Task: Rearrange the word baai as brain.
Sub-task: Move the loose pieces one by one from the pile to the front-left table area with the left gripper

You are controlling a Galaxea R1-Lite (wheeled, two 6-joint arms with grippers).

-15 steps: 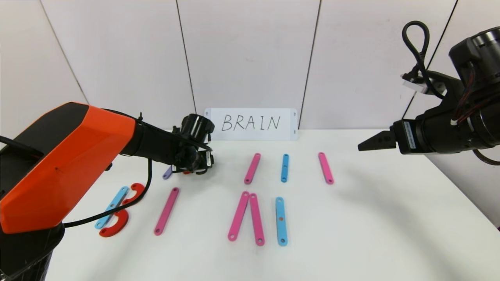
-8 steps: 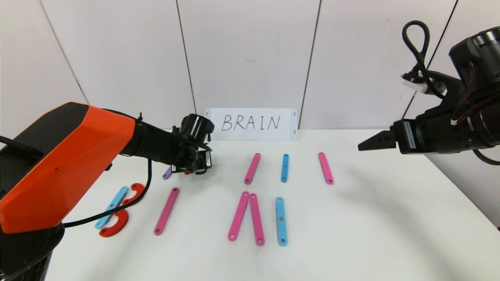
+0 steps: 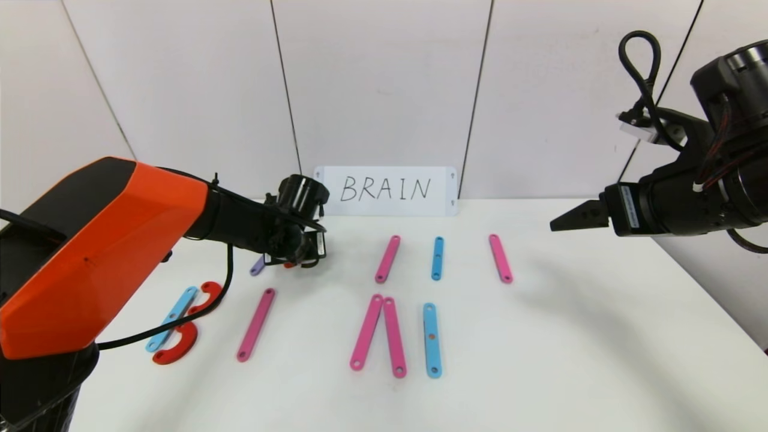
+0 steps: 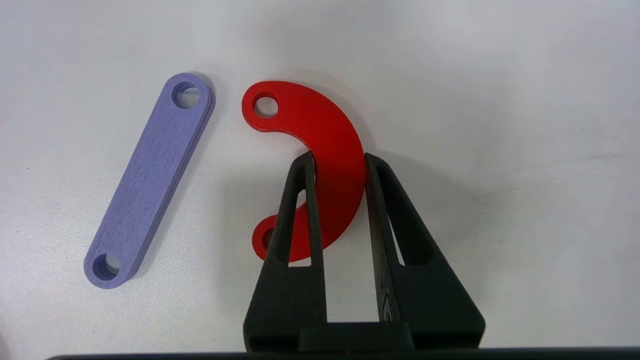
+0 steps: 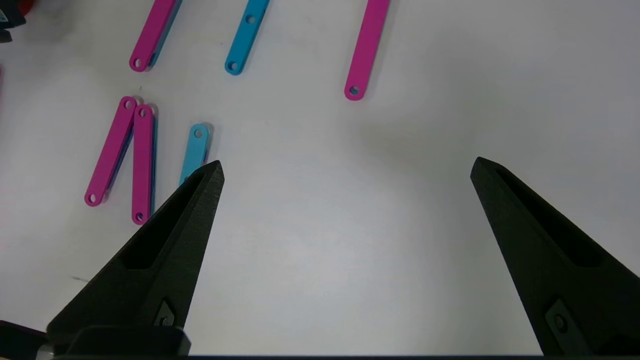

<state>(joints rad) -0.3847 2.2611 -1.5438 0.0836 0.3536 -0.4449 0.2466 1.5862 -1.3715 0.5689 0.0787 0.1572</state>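
One red curve (image 4: 327, 165) is lying on the counter (image 4: 500, 100) beside the purple strip (image 4: 150, 180); left hand (image 4: 339, 162) has just clamped across it, meaning pickup can follow. Right hand (image 5: 345, 170) is hanging spread wide, idle.

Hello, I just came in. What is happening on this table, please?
The robot is building the word BRAIN from flat plastic pieces, copying the white card at the back. The left tool is shut on a red C-shaped curve lying on the table beside a short purple strip. The right tool hangs open above the right side, holding nothing. Pink and blue strips lie in two rows; a B stands at the left.
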